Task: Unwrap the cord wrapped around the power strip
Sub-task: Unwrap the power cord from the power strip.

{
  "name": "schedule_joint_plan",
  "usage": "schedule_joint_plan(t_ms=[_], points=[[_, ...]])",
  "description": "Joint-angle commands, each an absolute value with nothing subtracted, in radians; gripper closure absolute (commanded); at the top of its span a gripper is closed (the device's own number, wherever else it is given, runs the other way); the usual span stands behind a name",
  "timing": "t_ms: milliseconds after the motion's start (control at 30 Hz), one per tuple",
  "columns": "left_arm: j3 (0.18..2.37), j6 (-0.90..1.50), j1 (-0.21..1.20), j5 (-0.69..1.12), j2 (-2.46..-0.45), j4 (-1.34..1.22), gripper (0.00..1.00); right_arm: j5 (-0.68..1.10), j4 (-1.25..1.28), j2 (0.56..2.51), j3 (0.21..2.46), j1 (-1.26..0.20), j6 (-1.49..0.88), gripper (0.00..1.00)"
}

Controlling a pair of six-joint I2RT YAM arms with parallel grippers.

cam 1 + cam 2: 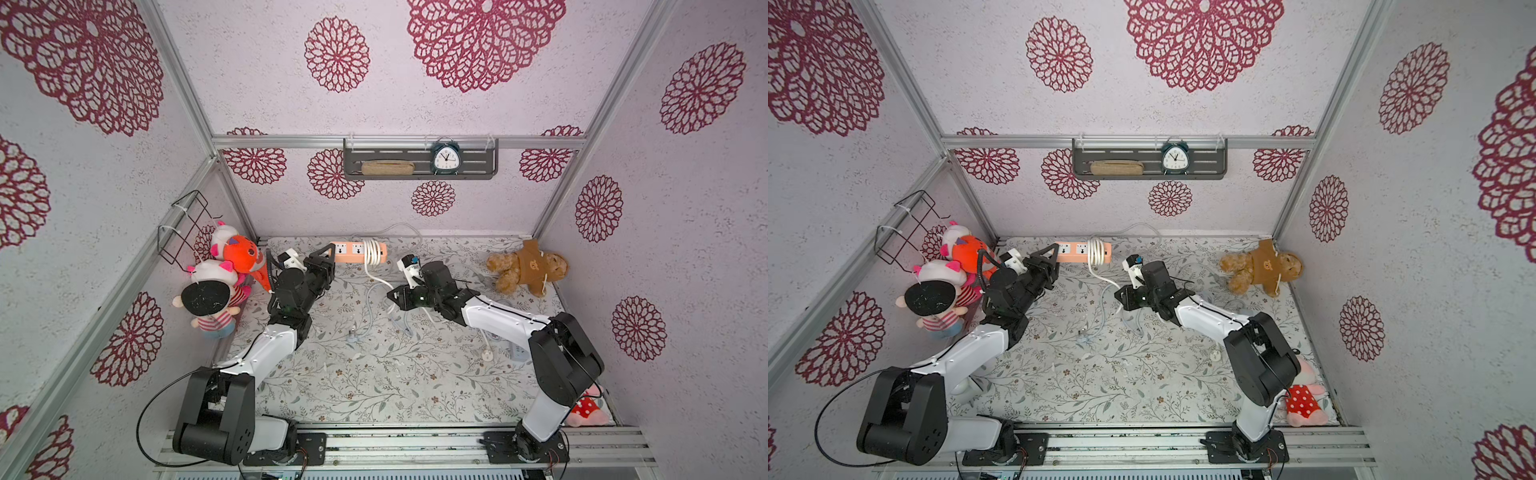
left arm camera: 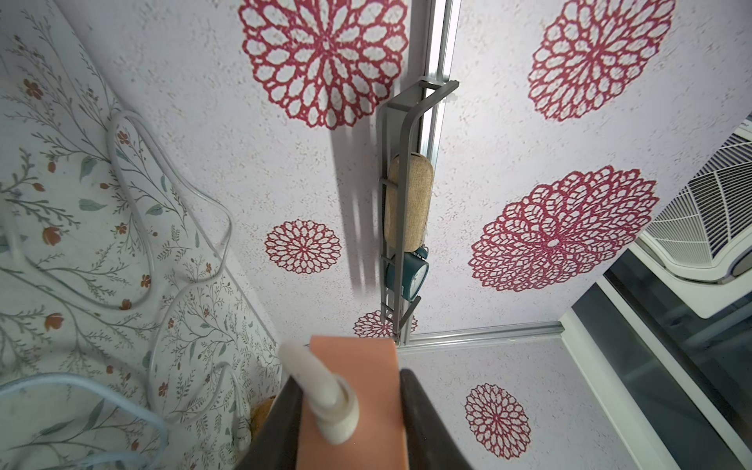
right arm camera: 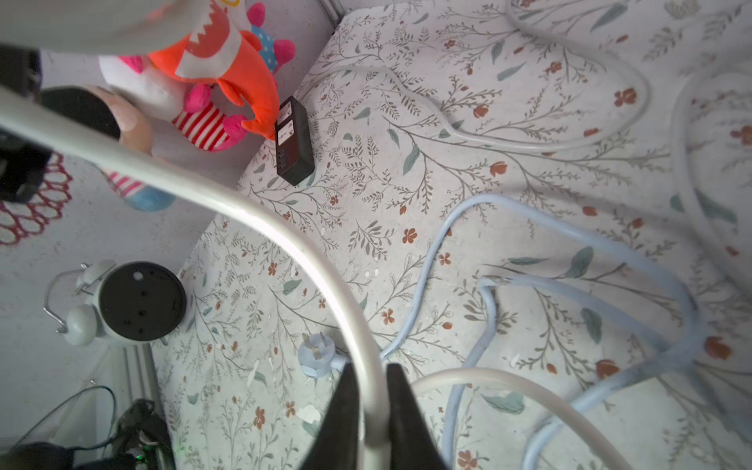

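Note:
The orange power strip [image 1: 357, 250] [image 1: 1077, 252] is held above the back of the table, lengthwise across it. My left gripper [image 1: 332, 253] [image 1: 1055, 253] [image 2: 349, 376] is shut on its left end, one finger on each long side. The white cord [image 1: 372, 253] [image 1: 1096, 253] is still wound in several turns near the strip's right end. From the coil, one length of it drops and runs forward to my right gripper [image 1: 390, 296] [image 1: 1119, 297] [image 3: 371, 366], which is shut on the cord [image 3: 285, 236] low over the table.
A pale blue cord [image 3: 468, 228] with its plug [image 3: 315, 358] loops over the flowered table [image 1: 374, 374]. A black adapter [image 3: 294, 142] and plush toys [image 1: 224, 274] are at the left wall. A brown teddy [image 1: 528, 268] lies at the back right. A white alarm clock [image 3: 122, 303] stands near the left arm.

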State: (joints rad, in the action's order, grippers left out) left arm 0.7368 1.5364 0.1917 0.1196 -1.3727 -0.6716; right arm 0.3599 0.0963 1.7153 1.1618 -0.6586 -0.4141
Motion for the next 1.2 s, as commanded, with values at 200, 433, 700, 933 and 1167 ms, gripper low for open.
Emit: schedule_joint_plan(t_ms=[200, 433, 700, 933, 1167], points=[[0.736, 1.483, 0.202, 0.107, -1.383, -0.639, 1.00, 0.449, -0.182, 1.453, 1.156, -0.618, -0.208, 1.00], [0.728, 1.313, 0.210, 0.247, -1.310, -0.393, 1.00, 0.462, -0.229, 1.442, 1.281, -0.479, -0.241, 1.00], [0.713, 1.366, 0.196, 0.492, -1.223, -0.521, 1.00, 0.405, -0.361, 1.637, 1.415, -0.452, -0.207, 1.00], [0.736, 1.678, 0.180, 0.296, -1.400, -0.959, 1.00, 0.446, -0.301, 1.656, 1.316, -0.468, -0.224, 1.00], [0.753, 1.640, 0.154, 0.069, -1.548, -0.984, 1.00, 0.491, -0.355, 1.542, 1.174, -0.470, -0.201, 1.00]])
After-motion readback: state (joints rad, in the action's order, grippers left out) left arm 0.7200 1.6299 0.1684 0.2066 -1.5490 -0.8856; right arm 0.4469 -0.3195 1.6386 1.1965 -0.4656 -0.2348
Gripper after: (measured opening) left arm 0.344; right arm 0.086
